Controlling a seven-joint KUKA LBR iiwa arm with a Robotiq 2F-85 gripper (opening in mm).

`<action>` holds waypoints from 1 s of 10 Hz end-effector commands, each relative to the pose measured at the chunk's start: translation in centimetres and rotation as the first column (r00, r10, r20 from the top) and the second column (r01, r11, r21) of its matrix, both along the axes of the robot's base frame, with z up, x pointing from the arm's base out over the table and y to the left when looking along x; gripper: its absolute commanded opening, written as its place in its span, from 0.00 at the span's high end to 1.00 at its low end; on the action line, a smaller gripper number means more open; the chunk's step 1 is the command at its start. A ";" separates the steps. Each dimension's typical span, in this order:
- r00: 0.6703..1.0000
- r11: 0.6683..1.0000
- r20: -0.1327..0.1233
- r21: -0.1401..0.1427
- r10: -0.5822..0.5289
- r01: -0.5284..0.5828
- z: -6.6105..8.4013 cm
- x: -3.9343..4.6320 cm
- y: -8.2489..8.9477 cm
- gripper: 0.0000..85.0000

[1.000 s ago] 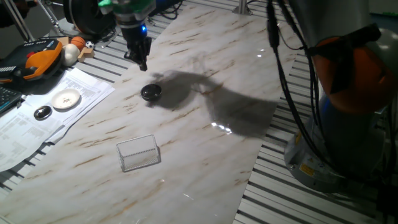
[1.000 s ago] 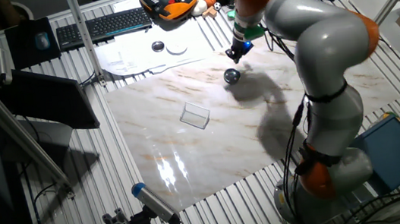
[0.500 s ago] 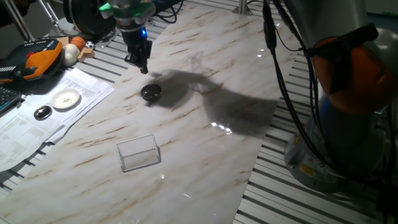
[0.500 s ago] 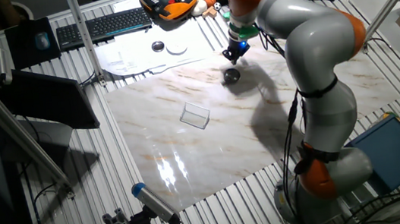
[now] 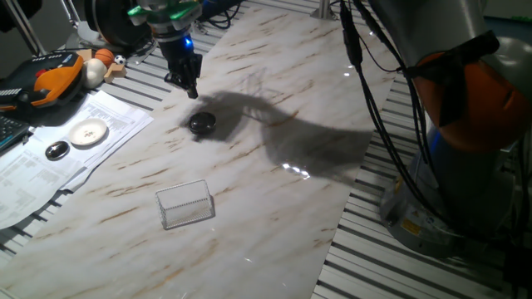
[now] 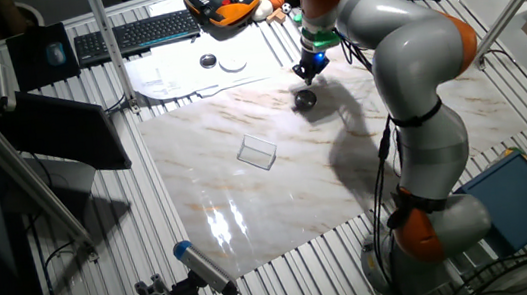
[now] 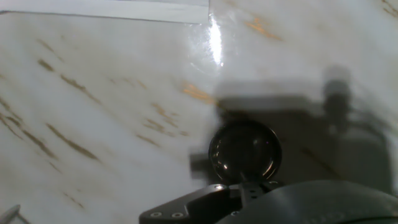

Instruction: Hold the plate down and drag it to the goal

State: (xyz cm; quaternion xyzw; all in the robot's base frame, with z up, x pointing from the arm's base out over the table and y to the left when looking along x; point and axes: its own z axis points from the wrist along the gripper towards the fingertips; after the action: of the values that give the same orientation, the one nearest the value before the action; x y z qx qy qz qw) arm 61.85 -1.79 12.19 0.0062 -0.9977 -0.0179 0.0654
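Note:
The plate [image 5: 202, 124] is a small round shiny dish with a dark centre, lying on the marble tabletop [image 5: 274, 91]. It also shows in the other fixed view [image 6: 306, 100] and low in the hand view [image 7: 244, 151]. My gripper [image 5: 190, 89] hangs just behind and above the plate, its fingers together and holding nothing; it also shows in the other fixed view [image 6: 306, 74]. It does not touch the plate. The goal [image 5: 184, 203], a see-through rectangle with a pale outline, lies nearer the front of the table, well apart from the plate; it also shows in the other fixed view [image 6: 258, 151].
A larger white disc [image 5: 88, 132] and a small dark disc [image 5: 56, 150] lie on papers left of the marble. An orange pendant [image 5: 50, 75] and a keyboard [image 6: 119, 39] sit beyond them. The robot's base [image 5: 465, 166] and cables stand at the right.
The arm has swung slightly to the left and the gripper has shifted a little above the plate. The plate and the goal have not moved.

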 end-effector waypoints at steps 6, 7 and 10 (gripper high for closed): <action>1.000 0.998 -0.021 0.068 -0.004 0.005 -4.7 0.31 0.3 1.00; 1.000 0.998 -0.009 0.069 0.005 -0.005 -5.5 0.23 0.1 1.00; 1.000 0.998 0.006 0.059 0.021 -0.021 -6.3 0.11 0.0 1.00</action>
State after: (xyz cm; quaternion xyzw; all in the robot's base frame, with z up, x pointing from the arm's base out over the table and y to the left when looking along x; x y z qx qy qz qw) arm 61.92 -1.90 5.90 0.0208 -0.9968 -0.0443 0.0630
